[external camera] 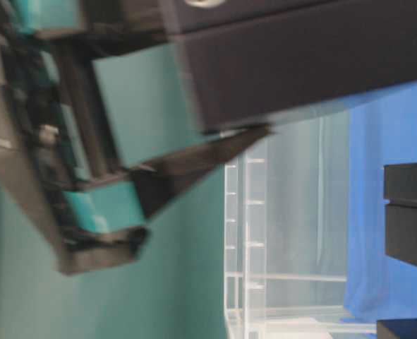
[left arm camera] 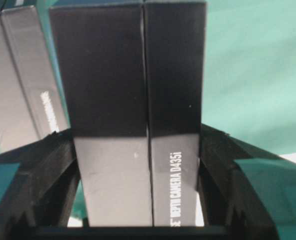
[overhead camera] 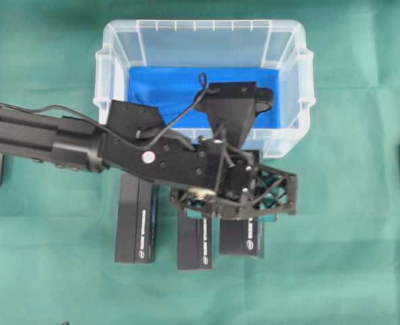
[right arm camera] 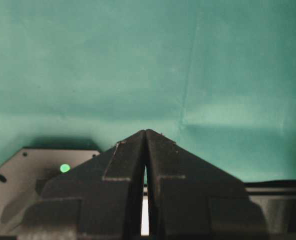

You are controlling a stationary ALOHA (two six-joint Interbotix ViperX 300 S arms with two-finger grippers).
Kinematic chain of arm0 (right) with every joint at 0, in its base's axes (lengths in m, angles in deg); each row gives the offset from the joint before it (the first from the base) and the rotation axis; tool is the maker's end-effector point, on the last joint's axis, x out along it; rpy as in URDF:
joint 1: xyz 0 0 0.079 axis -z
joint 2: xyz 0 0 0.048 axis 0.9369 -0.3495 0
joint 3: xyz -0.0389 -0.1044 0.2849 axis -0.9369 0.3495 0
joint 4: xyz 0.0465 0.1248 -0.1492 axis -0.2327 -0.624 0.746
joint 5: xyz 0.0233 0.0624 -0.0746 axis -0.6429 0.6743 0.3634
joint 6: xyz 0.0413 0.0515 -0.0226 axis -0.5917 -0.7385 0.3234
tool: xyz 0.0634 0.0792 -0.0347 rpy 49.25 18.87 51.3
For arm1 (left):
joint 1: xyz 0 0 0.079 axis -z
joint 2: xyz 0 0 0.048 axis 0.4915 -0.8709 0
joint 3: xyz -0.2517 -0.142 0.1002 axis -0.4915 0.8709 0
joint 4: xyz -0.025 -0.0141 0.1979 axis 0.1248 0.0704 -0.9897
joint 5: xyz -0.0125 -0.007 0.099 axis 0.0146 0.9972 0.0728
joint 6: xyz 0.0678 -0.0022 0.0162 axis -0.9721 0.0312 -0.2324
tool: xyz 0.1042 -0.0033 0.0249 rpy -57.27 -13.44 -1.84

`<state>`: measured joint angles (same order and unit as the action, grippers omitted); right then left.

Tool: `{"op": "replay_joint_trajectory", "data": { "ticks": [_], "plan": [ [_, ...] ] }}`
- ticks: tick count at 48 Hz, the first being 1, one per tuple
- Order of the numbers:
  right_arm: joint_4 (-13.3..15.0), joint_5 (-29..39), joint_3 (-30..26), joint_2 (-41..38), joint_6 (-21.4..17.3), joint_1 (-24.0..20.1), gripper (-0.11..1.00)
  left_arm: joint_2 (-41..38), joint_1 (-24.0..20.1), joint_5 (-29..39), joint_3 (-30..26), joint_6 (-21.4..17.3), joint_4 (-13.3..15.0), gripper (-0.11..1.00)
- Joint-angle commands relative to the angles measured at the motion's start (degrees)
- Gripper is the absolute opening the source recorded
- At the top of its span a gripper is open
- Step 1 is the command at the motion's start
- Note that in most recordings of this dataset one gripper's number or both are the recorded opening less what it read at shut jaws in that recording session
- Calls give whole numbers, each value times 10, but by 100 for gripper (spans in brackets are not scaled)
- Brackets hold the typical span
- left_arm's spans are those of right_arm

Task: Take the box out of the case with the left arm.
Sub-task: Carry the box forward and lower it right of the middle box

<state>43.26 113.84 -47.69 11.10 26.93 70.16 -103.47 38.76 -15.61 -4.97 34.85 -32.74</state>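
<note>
Three black boxes in a row, two on the green-covered bench [overhead camera: 348, 271] and the rightmost held above it, just in front of the case [overhead camera: 203, 40]: leftmost box [overhead camera: 136, 227], middle box [overhead camera: 193, 244], rightmost box [overhead camera: 242, 237]. Left arm [overhead camera: 64, 139] stretched across from the left edge, passing over the case's front wall and hiding the tops of all three boxes. Loose cable [overhead camera: 179, 112] looping over the arm toward the camera mount above the blue lining.

Left pincer [left arm camera: 140, 175] about half open, closed on a black box [left arm camera: 132, 100] by its two long sides, both fingers [left arm camera: 42, 175] pressed against it. White lettering along the held box's face. Neighbouring box [left arm camera: 17, 80] close on the left in the wrist view. From overhead the lattice frame sits over the rightmost box, outside the case, beyond its front wall.

Right pincer [right arm camera: 145, 145] fully closed on nothing, tips meeting over bare cloth.

Case of clear, translucent plastic, rectangular, ribbed rim, blue floor. Boxes long, matte, sharp-edged cardboard. Cloth faintly creased.
</note>
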Motion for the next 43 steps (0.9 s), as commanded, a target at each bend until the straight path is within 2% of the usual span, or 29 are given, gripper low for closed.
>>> {"op": "replay_joint_trajectory", "data": {
  "ticks": [1, 7, 20, 32, 43],
  "plan": [
    [1, -2, -5, -1, -2, 0, 0, 37, 2, -47, 32, 5, -2, 48],
    [1, -2, -5, -1, -2, 0, 0, 25, 3, -72, 55, 11, -1, 48],
    [1, -2, -5, -2, -3, 0, 0, 1, 2, -81, 80, 9, -2, 48],
    [1, -2, -4, -2, -3, 0, 0, -6, 2, -134, 114, 11, -2, 48],
    [1, -2, -4, -4, -3, 1, 0, -17, 4, -171, 120, 6, 4, 48]
  ]
}}
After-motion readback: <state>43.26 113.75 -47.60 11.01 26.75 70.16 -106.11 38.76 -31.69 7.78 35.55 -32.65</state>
